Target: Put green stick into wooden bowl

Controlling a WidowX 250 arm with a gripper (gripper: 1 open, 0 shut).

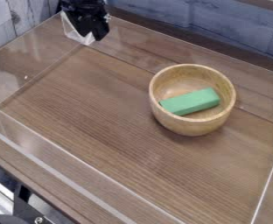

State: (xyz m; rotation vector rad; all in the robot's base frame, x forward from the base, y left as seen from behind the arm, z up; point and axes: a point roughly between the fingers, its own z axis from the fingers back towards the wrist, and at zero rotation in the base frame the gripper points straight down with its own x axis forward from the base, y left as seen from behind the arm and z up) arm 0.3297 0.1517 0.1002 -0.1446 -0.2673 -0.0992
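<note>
Green stick already lies in the wooden bowl; your gripper sits far off at top left.

Your gripper (87, 26) is too dark to show whether its fingers are apart or hold anything. One green stick (191, 102) lies inside one wooden bowl (164, 84); a careless sweep across could knock the bowl.

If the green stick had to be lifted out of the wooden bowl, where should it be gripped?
Probably across the short width of the green stick, at its middle, coming straight down from above. It lies flat and slanted inside the wooden bowl, whose thick walls block any side approach.
</note>
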